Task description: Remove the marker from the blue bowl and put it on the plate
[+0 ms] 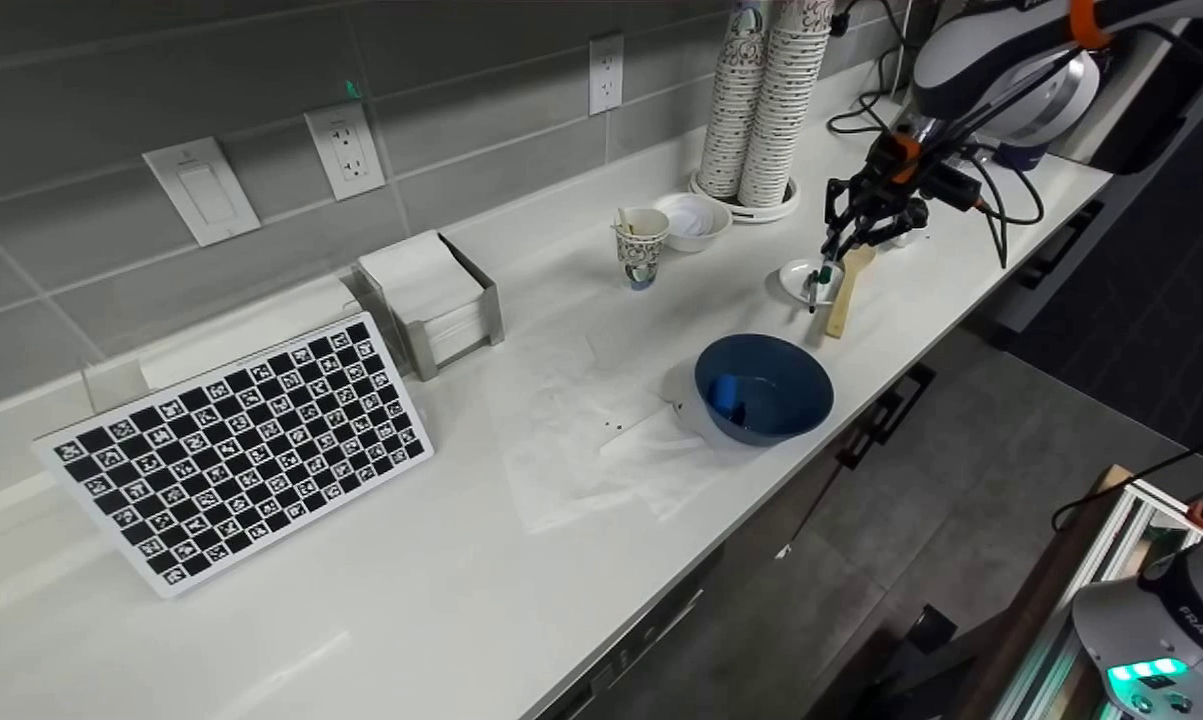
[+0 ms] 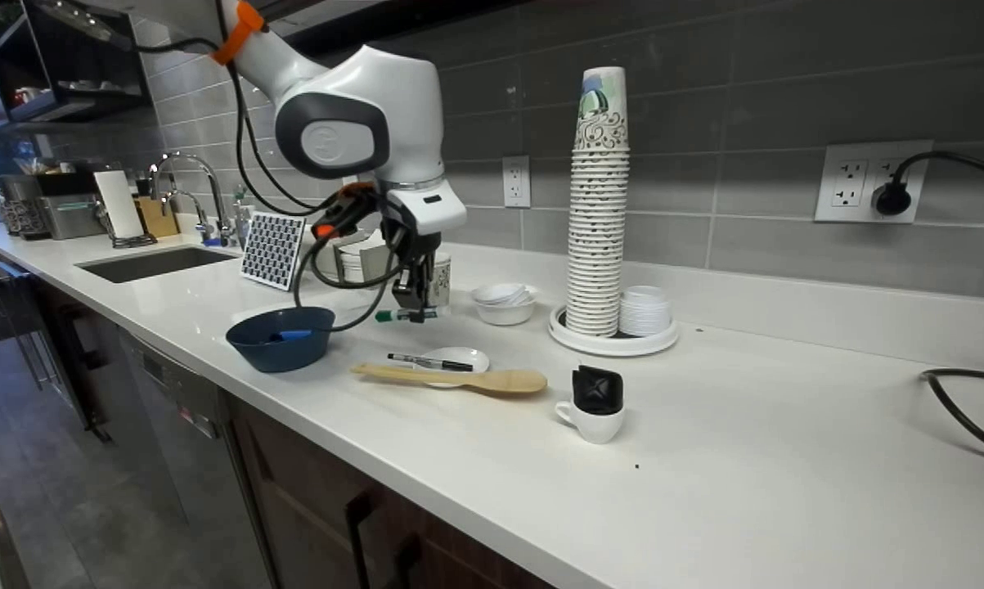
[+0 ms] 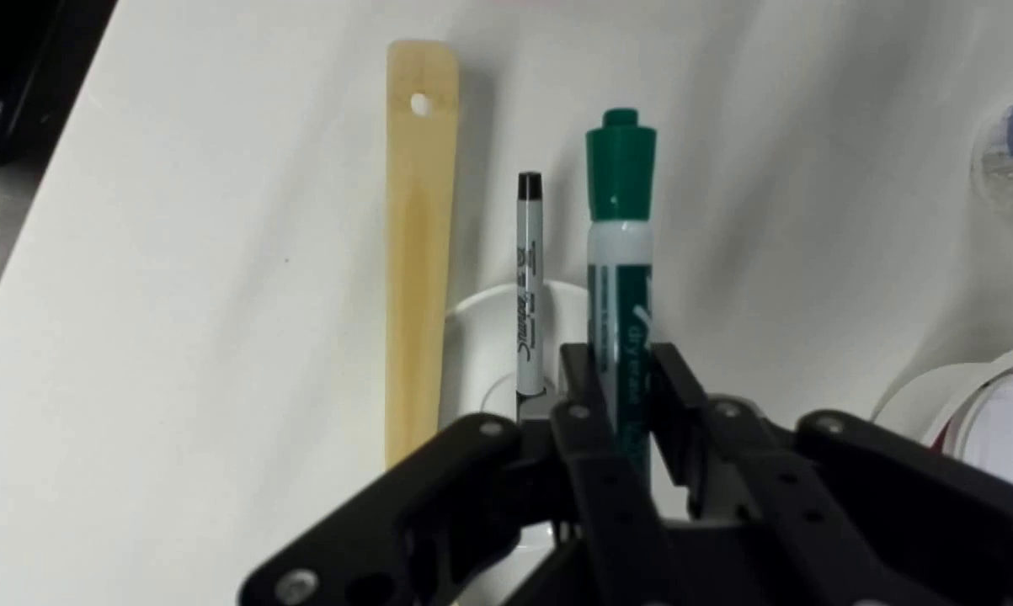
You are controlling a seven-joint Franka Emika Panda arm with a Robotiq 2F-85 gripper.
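My gripper [image 3: 624,358] is shut on a green-capped dry erase marker [image 3: 621,244] with a white and green body. In an exterior view the gripper [image 2: 416,315] holds this marker [image 2: 387,315] level above the counter, near the plate. The small white plate [image 2: 477,358] lies below; it also shows in the wrist view [image 3: 482,349]. A slim pale grey marker with a black cap [image 3: 530,286] lies across the plate. The dark blue bowl [image 1: 786,385] stands apart from the gripper and holds a bright blue item [image 1: 723,394] and something dark. The bowl is out of the wrist view.
A wooden spoon [image 2: 492,381] lies right beside the plate. A white mug [image 2: 596,425] with a black item stands nearby. A paper cup [image 1: 641,245], a white bowl [image 1: 696,240] and tall cup stacks [image 1: 773,120] stand toward the wall. The counter's front edge runs near the blue bowl.
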